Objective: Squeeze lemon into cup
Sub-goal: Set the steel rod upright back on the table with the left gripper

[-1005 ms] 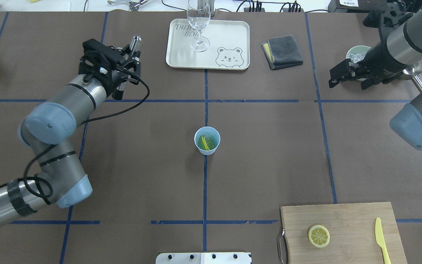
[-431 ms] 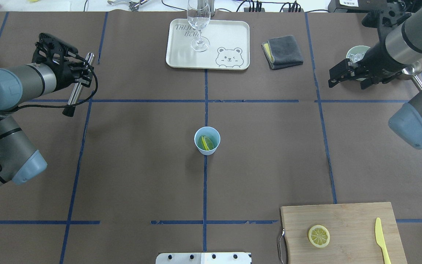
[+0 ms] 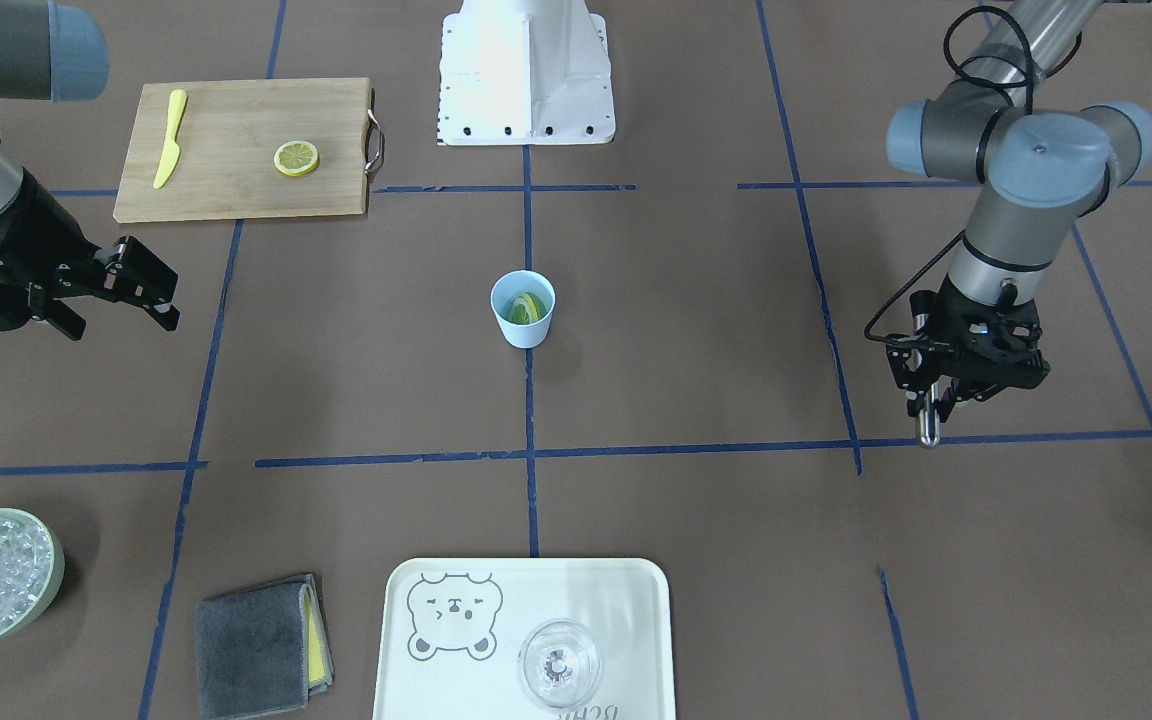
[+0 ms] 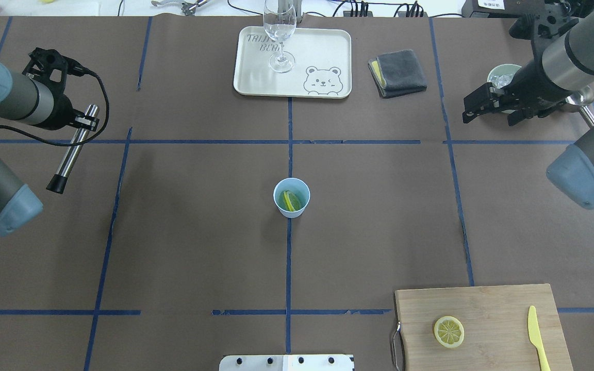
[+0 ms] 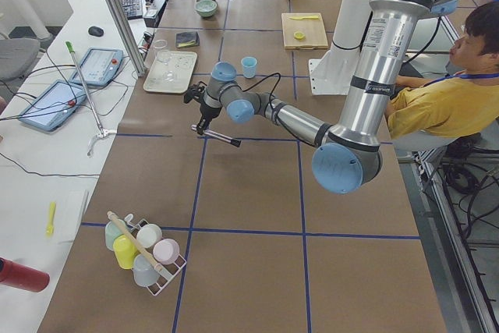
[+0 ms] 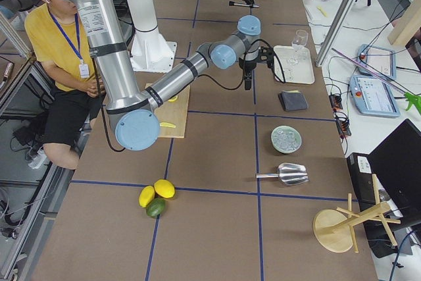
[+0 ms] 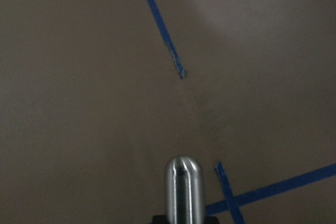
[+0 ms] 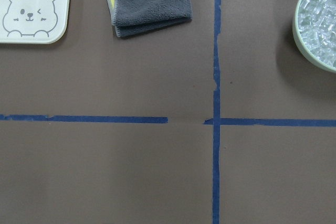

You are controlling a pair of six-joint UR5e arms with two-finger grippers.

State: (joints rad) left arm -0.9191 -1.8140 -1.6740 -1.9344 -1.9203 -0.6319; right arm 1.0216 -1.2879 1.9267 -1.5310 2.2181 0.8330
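- Overhead exterior view: my left gripper, its jaws pinching a silver metal muddler with a black tip, has swung out toward 9 o'clock. It now sits well apart from the small light-blue cup, at the cup's 10 o'clock.
- The thin green lemon slices lie inside that cup, unmoved.
- My right gripper stays put at 2 o'clock, jaws spread and empty.
- I judge the pressing finished, and only stowing the muddler is left.
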